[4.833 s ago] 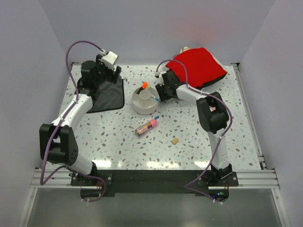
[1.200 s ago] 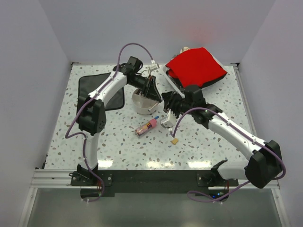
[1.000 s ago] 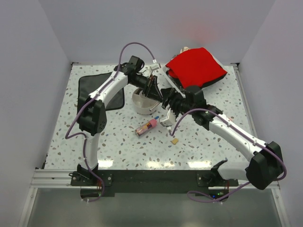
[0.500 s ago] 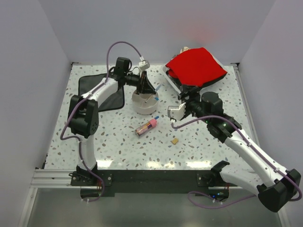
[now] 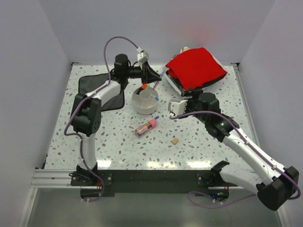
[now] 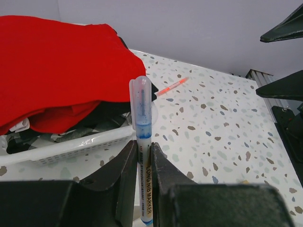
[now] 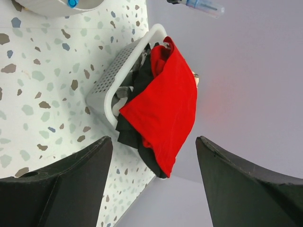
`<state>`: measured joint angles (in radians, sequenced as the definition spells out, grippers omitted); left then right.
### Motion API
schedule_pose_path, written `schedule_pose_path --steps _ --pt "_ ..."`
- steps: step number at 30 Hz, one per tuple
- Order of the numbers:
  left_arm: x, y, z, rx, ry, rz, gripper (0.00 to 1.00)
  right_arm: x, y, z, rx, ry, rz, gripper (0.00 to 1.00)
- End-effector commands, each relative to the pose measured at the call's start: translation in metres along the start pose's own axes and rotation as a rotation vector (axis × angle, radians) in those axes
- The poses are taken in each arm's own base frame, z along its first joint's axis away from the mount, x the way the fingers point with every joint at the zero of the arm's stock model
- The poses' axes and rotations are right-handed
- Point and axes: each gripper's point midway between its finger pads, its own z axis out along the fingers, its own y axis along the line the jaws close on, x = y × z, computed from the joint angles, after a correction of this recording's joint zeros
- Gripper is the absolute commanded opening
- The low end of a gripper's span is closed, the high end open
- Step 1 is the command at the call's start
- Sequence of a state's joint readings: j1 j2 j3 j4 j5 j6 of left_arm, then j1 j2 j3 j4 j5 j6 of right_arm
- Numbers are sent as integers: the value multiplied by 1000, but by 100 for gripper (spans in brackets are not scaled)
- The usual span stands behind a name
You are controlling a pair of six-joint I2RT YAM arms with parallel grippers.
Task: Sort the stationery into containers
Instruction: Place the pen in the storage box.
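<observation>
The off-white divided bowl (image 5: 142, 105) stands mid-table with an orange-and-black highlighter (image 5: 144, 87) and a blue-tipped pen (image 5: 155, 98) in it. My left gripper (image 5: 152, 76) hovers just behind the bowl, shut on a white pen with a blue tip (image 6: 142, 137), which stands upright between its fingers (image 6: 127, 165). My right gripper (image 5: 173, 107) is open and holds nothing, right of the bowl. The pink-capped clear bottle with colourful things in it lies in front of the bowl. The tan eraser (image 5: 175, 140) lies further front. The bowl's rim (image 7: 52, 7) shows in the right wrist view.
A white tray (image 5: 171, 81) heaped with red cloth (image 5: 196, 66) stands at the back right, also in the right wrist view as the tray (image 7: 106, 92). A black cloth (image 5: 102, 90) lies at the back left. A thin orange pen (image 6: 171, 86) lies on the table beyond the tray.
The left gripper has moved from over the black cloth to behind the bowl and closed on the pen. The right gripper has risen and moved a little further right of the bowl.
</observation>
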<state>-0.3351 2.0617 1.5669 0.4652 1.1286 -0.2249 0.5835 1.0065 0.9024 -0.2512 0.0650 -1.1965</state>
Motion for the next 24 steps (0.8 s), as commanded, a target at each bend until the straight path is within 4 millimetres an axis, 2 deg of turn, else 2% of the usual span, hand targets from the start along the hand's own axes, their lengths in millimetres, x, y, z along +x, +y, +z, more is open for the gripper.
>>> schedule_pose_path --steps 1,7,14,20,22,24 --pt "2 14 6 -16 -26 73 0 5 -2 -2 21 31 27 74" --pt "16 28 11 -32 6 123 0 6 -1 1 17 39 31 74" --pt "39 32 7 -34 63 130 2 8 5 9 12 44 53 74" --pt "57 30 1 -36 124 147 14 8 5 11 11 44 52 74" --pt "57 30 -1 -35 129 160 18 8 7 13 7 41 52 74" --pt "58 28 -1 -32 135 161 25 7 7 14 5 40 52 74"
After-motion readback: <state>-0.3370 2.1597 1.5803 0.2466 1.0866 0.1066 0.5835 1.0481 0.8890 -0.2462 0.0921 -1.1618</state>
